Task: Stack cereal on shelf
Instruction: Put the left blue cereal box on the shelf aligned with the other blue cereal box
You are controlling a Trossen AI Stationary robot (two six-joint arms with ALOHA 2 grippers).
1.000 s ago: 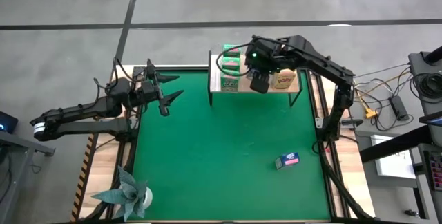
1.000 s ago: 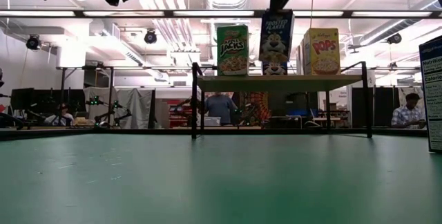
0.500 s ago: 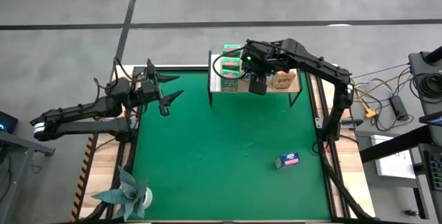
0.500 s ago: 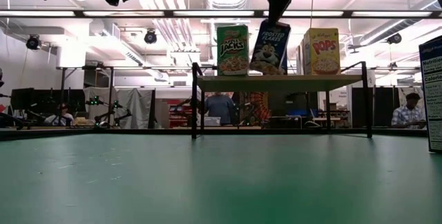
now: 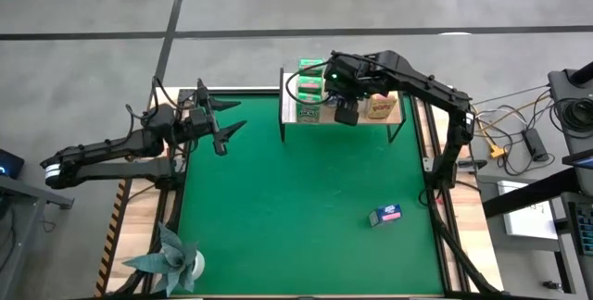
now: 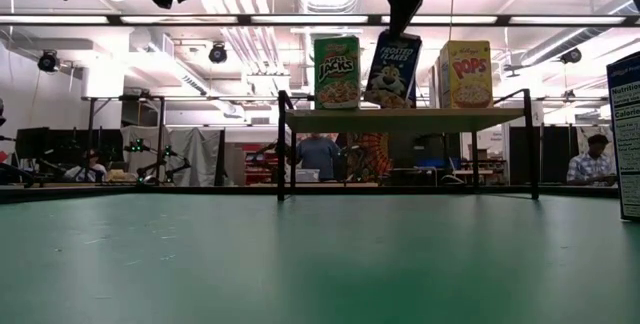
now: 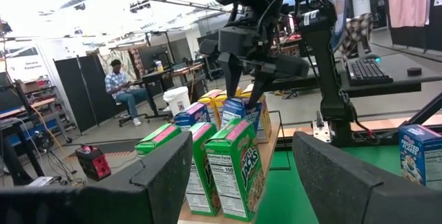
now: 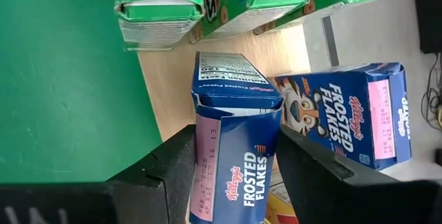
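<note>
The shelf [image 5: 384, 118] stands at the table's far edge. Green cereal boxes [image 5: 309, 87] and a yellow one [image 6: 466, 74] stand upright on its board. My right gripper [image 8: 238, 148] is shut on a blue cereal box [image 6: 393, 68] between them. A second blue box [image 8: 345, 117] is on the board behind it. Another blue box [image 5: 385, 214] stands on the green mat near the right side. My left gripper [image 5: 220, 124] hovers open at the table's far left, touching nothing. My right gripper pinches the blue box's upper end [image 6: 399, 36] between its two fingers, one finger [image 8: 173, 165] on each of two opposite sides. It comes from above, slanting down. The box leans, top toward the table's right, with its lower end [image 6: 380, 104] at the shelf board.
A teal paper plant [image 5: 171, 258] stands at the near left corner of the green mat [image 5: 296, 198]. The shelf's thin black legs [image 6: 281, 154] rise from the mat. People sit in the room beyond the table.
My right gripper has shifted a little down and toward the table's left over the shelf. The blue box in it stood upright and has tipped, so its top leans toward the table's right. It has kept still for the last half second.
</note>
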